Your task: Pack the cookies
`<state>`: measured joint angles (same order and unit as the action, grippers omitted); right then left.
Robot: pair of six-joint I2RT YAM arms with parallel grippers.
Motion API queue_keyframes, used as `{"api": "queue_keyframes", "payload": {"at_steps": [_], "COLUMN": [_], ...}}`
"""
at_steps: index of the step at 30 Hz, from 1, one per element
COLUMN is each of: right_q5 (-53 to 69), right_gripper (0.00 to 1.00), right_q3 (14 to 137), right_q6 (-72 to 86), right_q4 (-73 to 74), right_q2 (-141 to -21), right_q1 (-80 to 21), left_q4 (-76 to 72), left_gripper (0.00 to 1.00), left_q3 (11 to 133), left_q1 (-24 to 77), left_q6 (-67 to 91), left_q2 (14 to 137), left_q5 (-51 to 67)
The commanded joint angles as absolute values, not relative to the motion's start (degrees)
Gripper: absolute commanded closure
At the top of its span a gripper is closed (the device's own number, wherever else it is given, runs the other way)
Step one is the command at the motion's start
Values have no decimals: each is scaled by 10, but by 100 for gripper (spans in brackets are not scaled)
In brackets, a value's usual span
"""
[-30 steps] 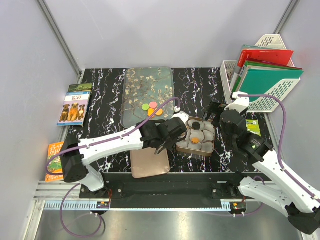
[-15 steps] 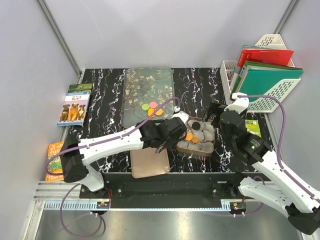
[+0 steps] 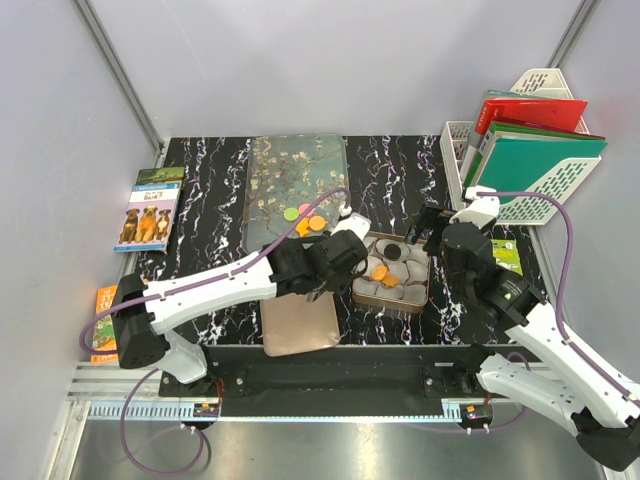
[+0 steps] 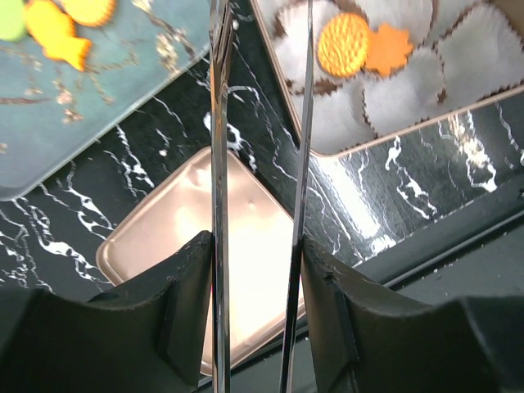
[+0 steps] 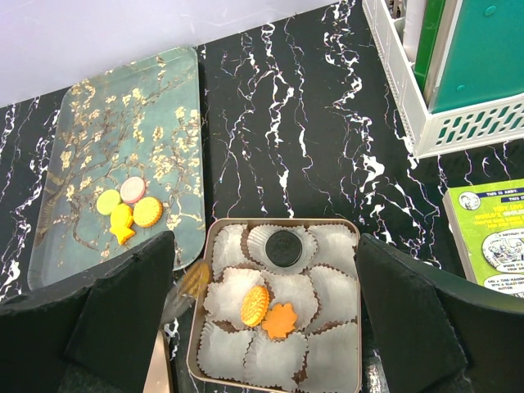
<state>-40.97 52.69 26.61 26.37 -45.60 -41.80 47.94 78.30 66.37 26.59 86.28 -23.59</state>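
The open tin (image 5: 327, 220) of paper cups holds a dark brown cookie (image 5: 284, 244), a round orange cookie (image 5: 255, 304) and an orange leaf cookie (image 5: 280, 320). Green (image 5: 108, 201), pink (image 5: 133, 190), round orange (image 5: 148, 212) and fish-shaped (image 5: 122, 225) cookies lie on the floral tray (image 3: 290, 170). My left gripper (image 4: 255, 254) is shut on metal tongs (image 4: 219, 123), whose blades stand apart between tray and tin. They look blurred in the right wrist view (image 5: 190, 285). My right gripper (image 5: 266, 286) is open and empty above the tin.
The rose-gold lid (image 3: 300, 325) lies at the front edge under the left arm. Three books (image 3: 148, 210) lie at the left. A white rack of folders (image 3: 530, 140) stands at the back right, with a green booklet (image 5: 491, 237) in front of it.
The left gripper and tongs have barely moved and are still at the tin's left edge. The round orange cookie now lies in a cup beside the leaf cookie. The right arm barely moved.
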Motion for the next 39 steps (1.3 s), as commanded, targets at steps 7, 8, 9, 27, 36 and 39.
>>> {"api": "queue_keyframes", "payload": {"at_steps": [7,8,9,27,36,39], "right_q5": [-412,-413,-414,-415,-422,-426], "right_gripper": [0,0,0,0,0,0], "right_q3": [523,522,521,518,512,509], "right_q6": [275,274,272,269,263,258], "right_q4": [248,249,249,250,251,251], "right_q2": [-446,-445,-443,-438,-430,-428], "right_q1": [-417,-417,-417,-417,-417,-417], "left_q4": [452,449,447,442,426,425], "left_gripper": [55,55,56,55,52,51], "left_q3": [833,834,835,773,780,794], "left_q1": [663,664,665,534,461,450], "left_q6": [254,254,252,271,236,230], "left_q2": [878,882,885,830,869,893], "left_q5": [-201,-199,-196,-216,-217,-212]}}
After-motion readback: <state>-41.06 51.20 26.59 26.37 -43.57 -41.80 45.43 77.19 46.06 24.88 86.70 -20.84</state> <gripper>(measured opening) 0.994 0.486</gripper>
